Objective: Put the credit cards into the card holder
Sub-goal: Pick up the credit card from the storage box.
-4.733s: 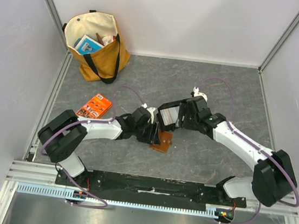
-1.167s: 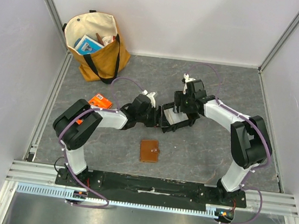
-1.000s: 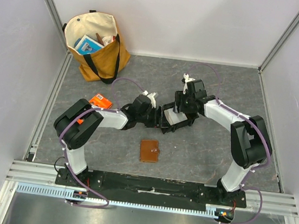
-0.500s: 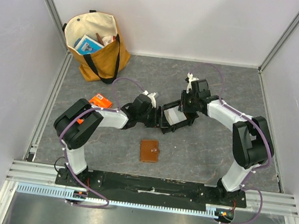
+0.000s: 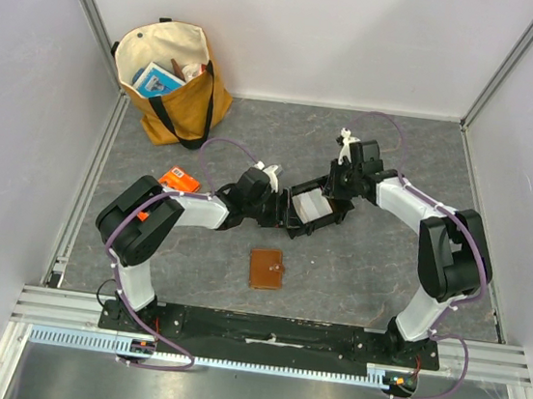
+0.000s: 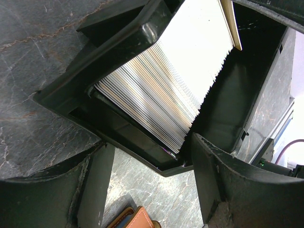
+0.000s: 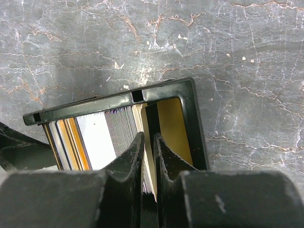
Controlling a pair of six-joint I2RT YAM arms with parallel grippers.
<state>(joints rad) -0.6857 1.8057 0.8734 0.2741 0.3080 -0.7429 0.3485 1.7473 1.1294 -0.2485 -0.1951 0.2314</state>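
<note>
With the spread left claw bracing the black plastic tray mid-worktop, the right claw pinches one thin pale card from the stack, next lifting it toward the brown leather card holder near the front edge.

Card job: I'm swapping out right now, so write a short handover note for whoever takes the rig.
Left gripper: open, jaws either side of the black tray, steadying it.
Right gripper: fingers nearly shut on the edge of one card at the end of the stack of credit cards in the tray.
Card holder: closed, flat on the table nearer the arm bases, touched by neither arm.
Done: a card is pinched.
Left: lift it out, open the holder, insert the cards.
</note>
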